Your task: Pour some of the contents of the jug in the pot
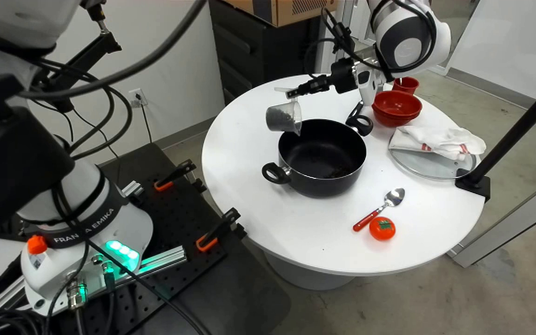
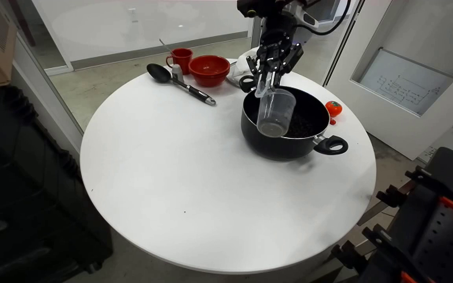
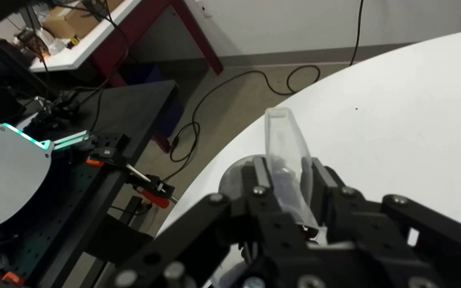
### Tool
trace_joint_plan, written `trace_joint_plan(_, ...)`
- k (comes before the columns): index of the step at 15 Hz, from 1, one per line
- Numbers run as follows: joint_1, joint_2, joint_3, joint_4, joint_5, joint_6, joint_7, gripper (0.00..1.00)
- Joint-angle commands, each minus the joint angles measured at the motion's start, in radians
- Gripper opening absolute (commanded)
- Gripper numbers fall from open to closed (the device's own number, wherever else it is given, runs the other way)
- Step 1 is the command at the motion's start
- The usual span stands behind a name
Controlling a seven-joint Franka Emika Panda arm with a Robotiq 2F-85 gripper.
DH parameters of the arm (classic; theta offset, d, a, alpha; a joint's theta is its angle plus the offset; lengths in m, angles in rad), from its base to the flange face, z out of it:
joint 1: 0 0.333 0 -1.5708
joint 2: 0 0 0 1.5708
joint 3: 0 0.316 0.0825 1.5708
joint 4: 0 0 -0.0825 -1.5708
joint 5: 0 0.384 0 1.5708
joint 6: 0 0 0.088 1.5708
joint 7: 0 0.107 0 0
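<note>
The jug [image 1: 281, 117] is a small translucent grey cup with a handle. It is tipped nearly onto its side above the pot's rim, its mouth turned toward the pot, in both exterior views [image 2: 277, 114]. My gripper [image 1: 292, 94] is shut on the jug's handle, which stands between the fingers in the wrist view [image 3: 288, 172]. The wide black pot [image 1: 324, 186] stands on the white table with a handle on each side; it also shows in an exterior view [image 2: 264, 143]. Some dark bits lie on the pot's floor. How much the jug holds is unclear.
Stacked red bowls [image 1: 396, 111], a red mug [image 2: 182, 59], a grey shaker [image 2: 177, 73] and a black spoon [image 2: 195, 92] lie near the pot. A glass lid [image 1: 428, 165] with a cloth [image 1: 435, 139], a red-handled spoon [image 1: 379, 209] and a tomato [image 1: 382, 228] are also there.
</note>
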State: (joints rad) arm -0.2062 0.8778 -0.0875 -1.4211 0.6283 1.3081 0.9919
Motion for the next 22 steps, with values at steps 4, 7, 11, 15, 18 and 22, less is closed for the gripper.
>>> trace_joint_plan(4, -0.064, 0.136, 0.013, 0.194, 0.192, -0.171, 0.068, 0.07)
trace_joint_plan(7, -0.085, 0.162, 0.007, 0.229, 0.271, -0.193, 0.083, 0.07)
trace_joint_plan(11, -0.066, 0.139, -0.024, 0.181, 0.257, -0.158, 0.047, 0.27)
trace_joint_plan(15, -0.055, 0.130, -0.027, 0.160, 0.243, -0.162, 0.036, 0.07)
trace_joint_plan(18, -0.038, 0.119, -0.038, 0.112, 0.215, -0.159, 0.024, 0.07)
trace_joint_plan(22, -0.025, 0.118, -0.052, 0.079, 0.198, -0.146, 0.027, 0.07)
